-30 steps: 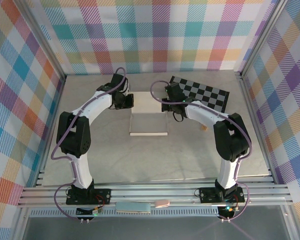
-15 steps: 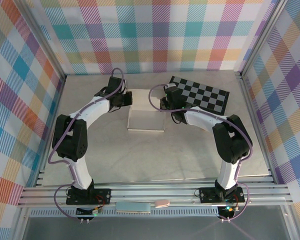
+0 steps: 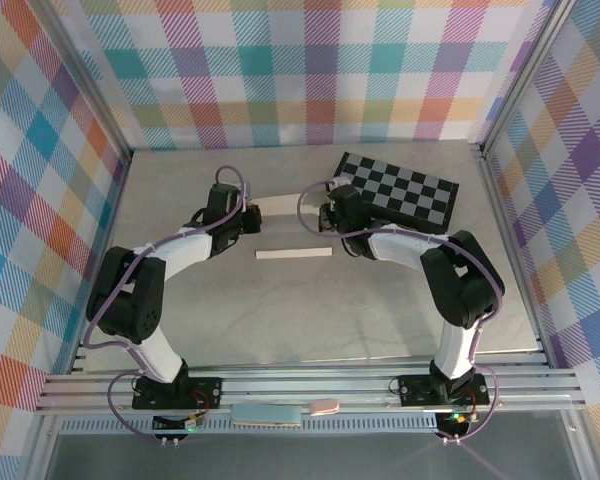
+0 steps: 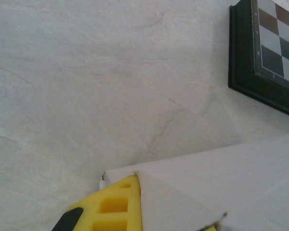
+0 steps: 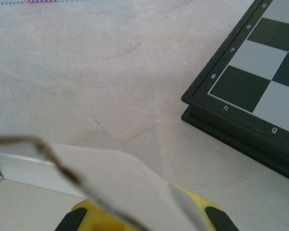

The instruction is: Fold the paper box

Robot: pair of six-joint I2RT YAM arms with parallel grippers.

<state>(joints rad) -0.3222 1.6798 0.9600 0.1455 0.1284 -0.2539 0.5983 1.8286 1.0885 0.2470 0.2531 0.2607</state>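
The white paper box [image 3: 293, 253] shows from above as a narrow strip, with a second white band [image 3: 283, 206] between the two wrists. My left gripper [image 3: 251, 216] holds its left side. In the left wrist view a yellow finger [image 4: 111, 207] presses against the white cardboard [image 4: 221, 187], which passes between the jaws of the left gripper [image 4: 173, 214]. My right gripper [image 3: 330, 214] is at the box's right side. In the right wrist view a blurred white flap [image 5: 115, 183] lies over the yellow fingers [image 5: 185, 204] of the right gripper [image 5: 139, 214].
The black-and-grey checkerboard [image 3: 400, 190] lies at the back right, close to the right gripper, its dark rim [image 5: 231, 125] a short way off; its corner [image 4: 274, 53] shows to the left wrist too. Plaid walls enclose the marble table [image 3: 280, 310].
The box lay as a broad flat sheet a second ago and now looks like a thin strip. Both grippers have barely moved while keeping hold of its sides.
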